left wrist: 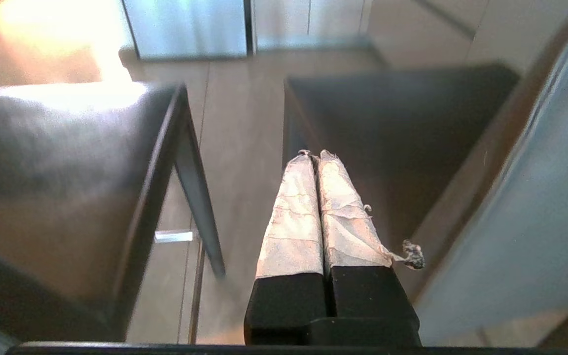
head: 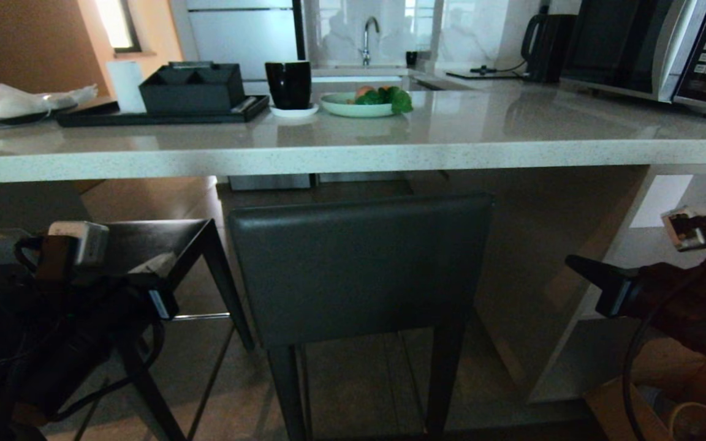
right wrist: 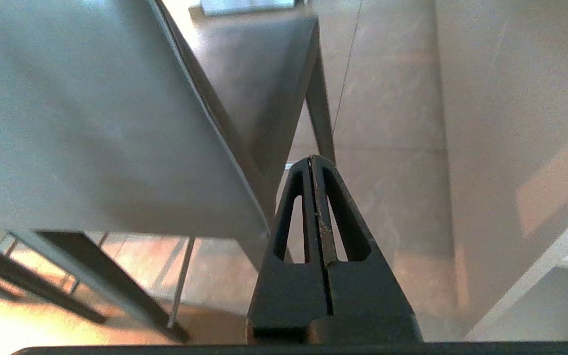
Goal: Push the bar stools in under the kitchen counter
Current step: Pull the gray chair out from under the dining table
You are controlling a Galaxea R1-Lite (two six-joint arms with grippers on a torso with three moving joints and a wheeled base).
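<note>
Fingers on both arms are pressed together and hold nothing. In the head view I see the left gripper [head: 166, 304] low at the left and the right gripper [head: 573, 264] low at the right, flanking the dark grey leather backrest of the middle bar stool [head: 359, 266]. That backrest runs crosswise between them and stands short of the pale speckled stone kitchen counter [head: 353, 156], its seat only partly beneath. A second stool [head: 163, 236] sits behind the left gripper. I count two stools.

In the left wrist view the tape-wrapped fingers [left wrist: 296, 217] point at the gap between both seats.

In the right wrist view the black slotted fingers [right wrist: 296, 212] sit just beside the backrest's outer edge; the right arm looks slightly nearer.
</note>
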